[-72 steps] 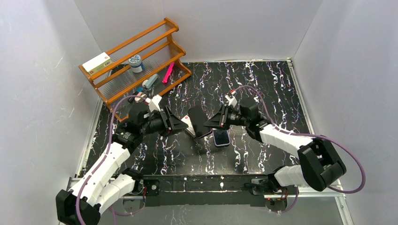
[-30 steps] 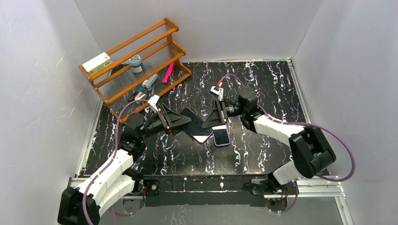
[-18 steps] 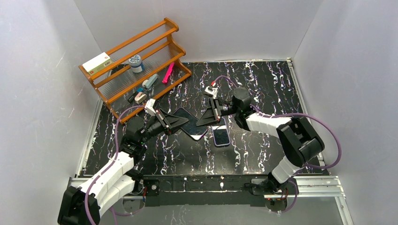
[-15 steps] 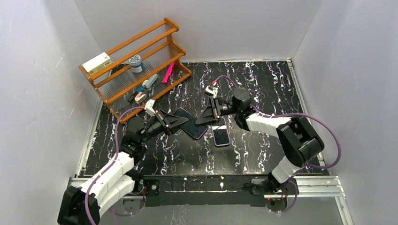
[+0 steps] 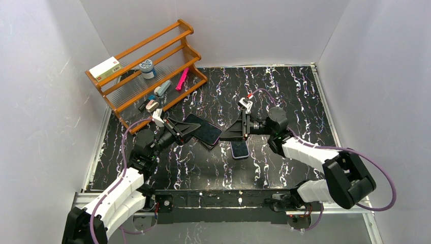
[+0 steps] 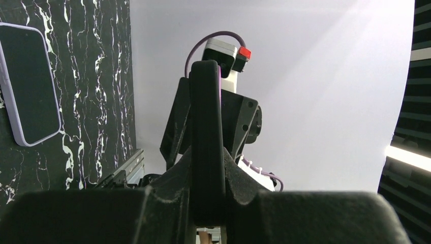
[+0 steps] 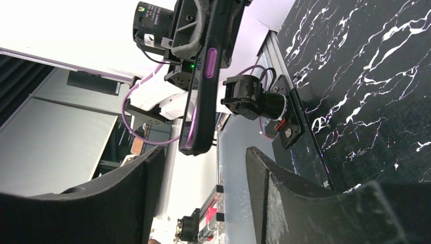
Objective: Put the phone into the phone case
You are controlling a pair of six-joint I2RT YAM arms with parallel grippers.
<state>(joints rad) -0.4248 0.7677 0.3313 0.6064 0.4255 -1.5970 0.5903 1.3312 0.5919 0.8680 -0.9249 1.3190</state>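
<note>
The phone case (image 5: 207, 133), black with the purple phone in it, hangs high above the mat at the centre with my left gripper (image 5: 190, 128) shut on its left end. In the left wrist view the phone case (image 6: 206, 127) stands edge-on between the pads of the left gripper (image 6: 206, 203). My right gripper (image 5: 226, 136) stands open just right of the case, apart from it. Its right wrist view shows the case (image 7: 203, 91) ahead of the open right gripper (image 7: 203, 175). Another phone (image 5: 239, 149), dark screen up with a pale lilac rim, lies flat on the mat under the right gripper, and is also in the left wrist view (image 6: 30, 86).
A wooden rack (image 5: 167, 35) stands at the back left holding a white box (image 5: 105, 67), a small tin (image 5: 147, 67), a pink item (image 5: 182, 79) and a grey tool (image 5: 162, 88). White walls close in the black marbled mat (image 5: 284, 91).
The left gripper has shut on the case. The right gripper has opened, let go of the case and drawn back to the right. The case now hangs from the left gripper alone.
</note>
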